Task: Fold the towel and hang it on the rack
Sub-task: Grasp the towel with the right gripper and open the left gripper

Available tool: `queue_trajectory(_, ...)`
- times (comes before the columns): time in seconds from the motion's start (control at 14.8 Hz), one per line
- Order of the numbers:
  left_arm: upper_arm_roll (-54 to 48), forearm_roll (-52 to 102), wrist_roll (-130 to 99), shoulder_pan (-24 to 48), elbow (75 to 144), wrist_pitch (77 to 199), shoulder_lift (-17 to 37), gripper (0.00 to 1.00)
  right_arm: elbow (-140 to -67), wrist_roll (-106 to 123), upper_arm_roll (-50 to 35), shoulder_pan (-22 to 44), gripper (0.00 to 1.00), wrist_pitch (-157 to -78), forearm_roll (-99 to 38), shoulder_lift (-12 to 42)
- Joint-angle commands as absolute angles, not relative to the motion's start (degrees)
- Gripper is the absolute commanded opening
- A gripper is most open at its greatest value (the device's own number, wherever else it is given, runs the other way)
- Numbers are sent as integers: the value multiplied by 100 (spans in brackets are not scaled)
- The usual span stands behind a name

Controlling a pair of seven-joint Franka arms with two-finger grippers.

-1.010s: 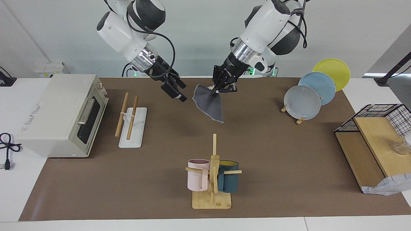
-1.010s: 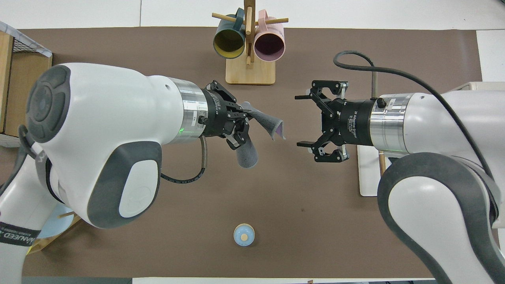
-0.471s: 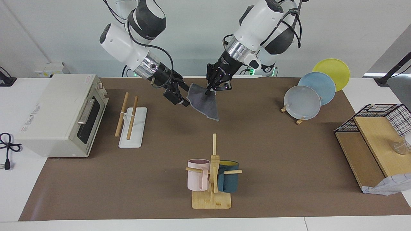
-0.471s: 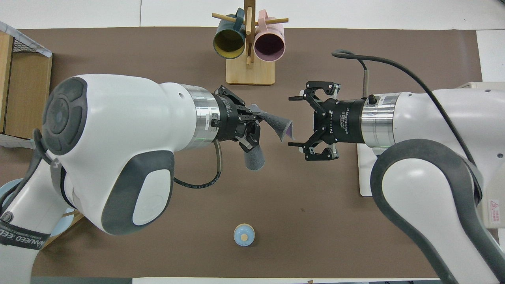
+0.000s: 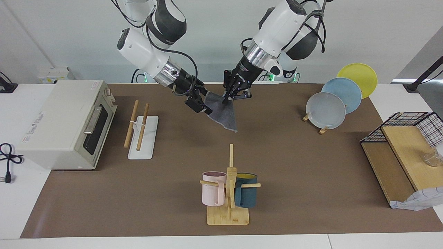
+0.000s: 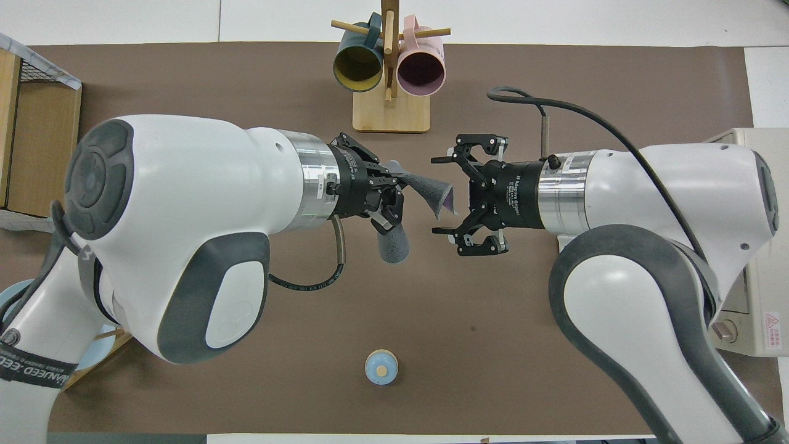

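The rack [image 5: 142, 129] is lying flat on the brown surface [image 5: 294, 166] beside the toaster oven [image 5: 67, 122], toward the right arm's end, with nothing draped on its two wooden rods. The right claw [image 5: 200, 105] is hanging in the air with its fingers spread wide, one free corner of the towel [image 5: 223, 114] lying between them. The left claw [image 5: 230, 98] is pinching the towel's upper corner, and the cloth is dangling grey face outward above the surface. The mug tree [image 5: 228, 193] is standing farther from the robots, under neither claw.
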State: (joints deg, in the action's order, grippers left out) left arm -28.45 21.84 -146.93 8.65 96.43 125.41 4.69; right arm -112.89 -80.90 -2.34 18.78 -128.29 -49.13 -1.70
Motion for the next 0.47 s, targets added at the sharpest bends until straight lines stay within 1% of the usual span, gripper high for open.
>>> queue_trajectory(0.0, -2821, 2197, -14827, 853, 9861, 12656, 281, 0, -11067, -8112, -237, 1925, 73, -13051, -5054, 43)
queue_trajectory(0.07, -2821, 2189, -14836, 853, 9861, 12656, 281, 0, -11005, -8112, -237, 2012, 59, -13078, -5054, 140)
queue_trajectory(0.13, -2821, 2197, -14845, 853, 9861, 12656, 281, 0, -10917, -8112, -237, 2056, 47, -13087, -5062, 193)
queue_trajectory(0.2, -2821, 2197, -14871, 853, 9861, 12656, 281, 0, -10873, -8112, -237, 2048, 31, -13078, -5054, 228)
queue_trajectory(0.27, -2821, 2197, -14880, 853, 9861, 12656, 281, 0, -10846, -8112, -237, 1996, 13, -13043, -5054, 237)
queue_trajectory(0.34, -2821, 2197, -14889, 853, 9861, 12656, 281, 0, -10811, -8112, -237, 1969, 0, -13017, -5080, 237)
queue_trajectory(0.4, -2821, 2189, -14889, 853, 9861, 12656, 281, 0, -10793, -8104, -237, 1977, 0, -13025, -5167, 255)
